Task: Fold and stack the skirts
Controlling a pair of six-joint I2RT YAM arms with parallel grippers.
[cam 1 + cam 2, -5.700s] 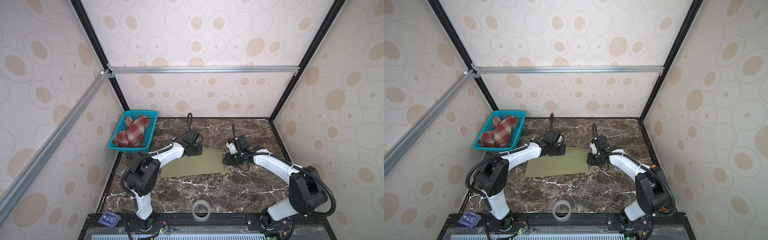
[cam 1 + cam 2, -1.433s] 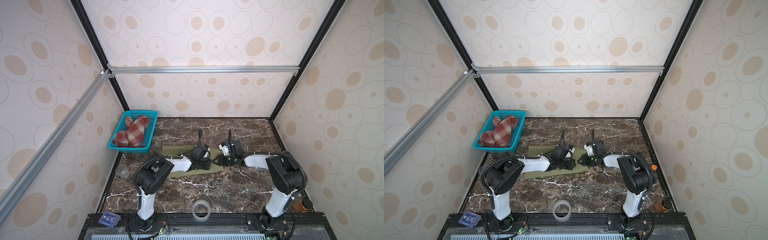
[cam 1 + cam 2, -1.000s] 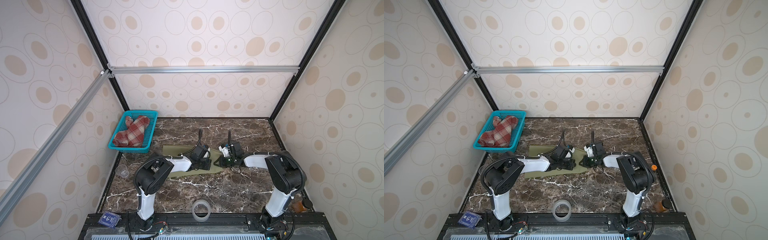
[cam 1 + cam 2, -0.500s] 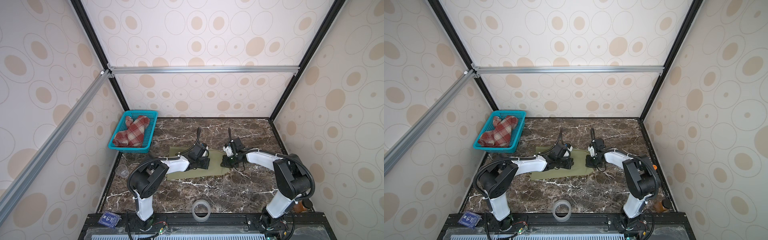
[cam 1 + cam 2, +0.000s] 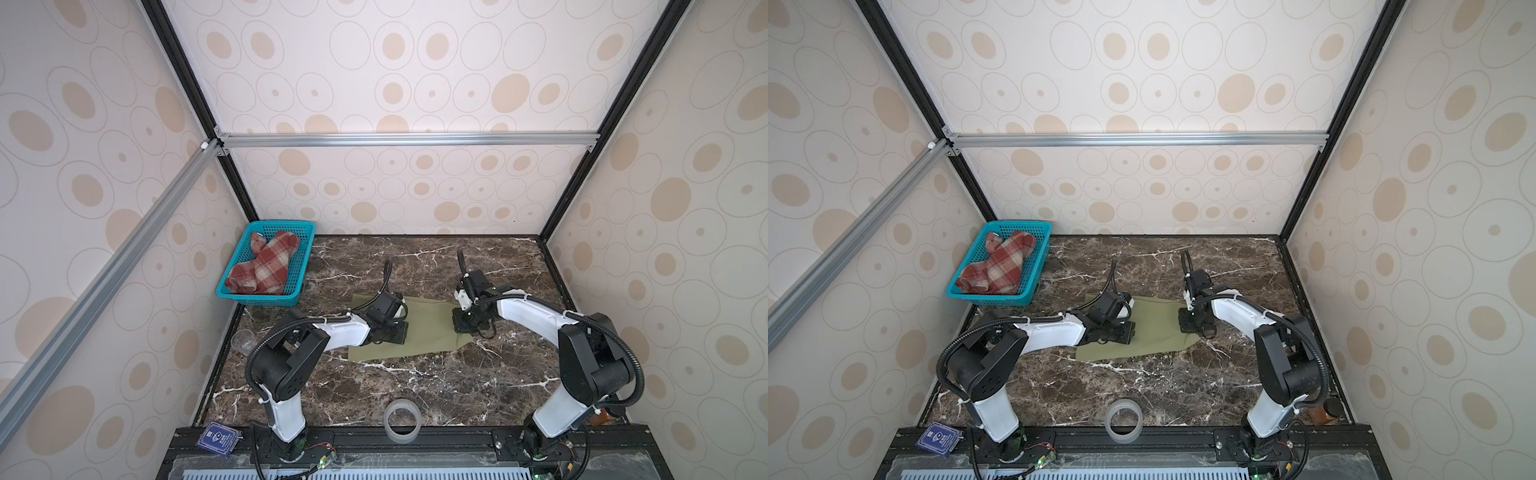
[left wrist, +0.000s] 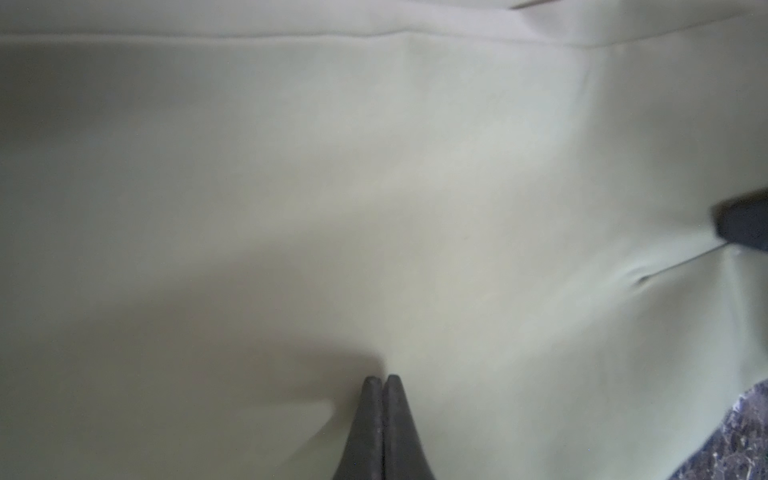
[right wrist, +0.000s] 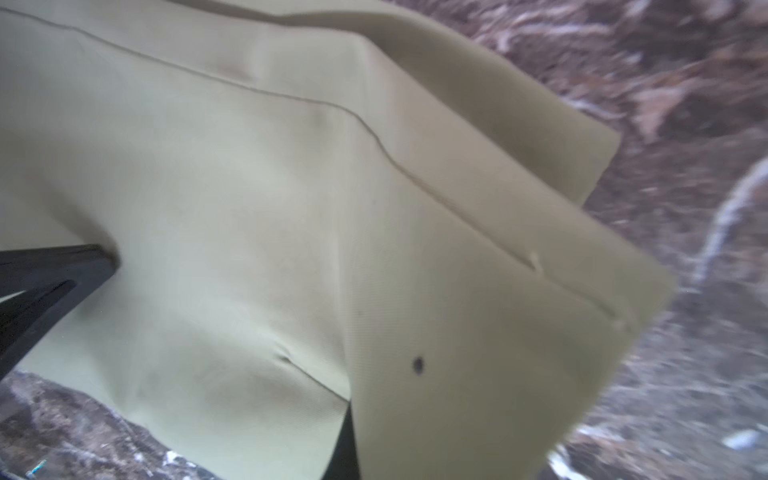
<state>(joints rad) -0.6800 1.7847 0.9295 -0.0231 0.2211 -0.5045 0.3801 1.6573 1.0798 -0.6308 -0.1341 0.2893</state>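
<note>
Marble tabletop (image 5: 415, 382) carries the olive skirt (image 5: 428, 328) at centre, both arms on it. The plaid skirt (image 5: 266, 268) sits in the teal basket (image 5: 282, 225), back-left corner.

L gripper (image 6: 382, 380): jaws closed, nothing between, tips on cloth as hold-down.

R gripper (image 5: 464, 325): appears clamped on skirt's right edge, flap draped over it.

Procedure (est.):
- Hold L pressure at fold line.
- Pull R edge low to the right, away from L.
- Align edges before release.
- Don't drag the lower layer.
</note>
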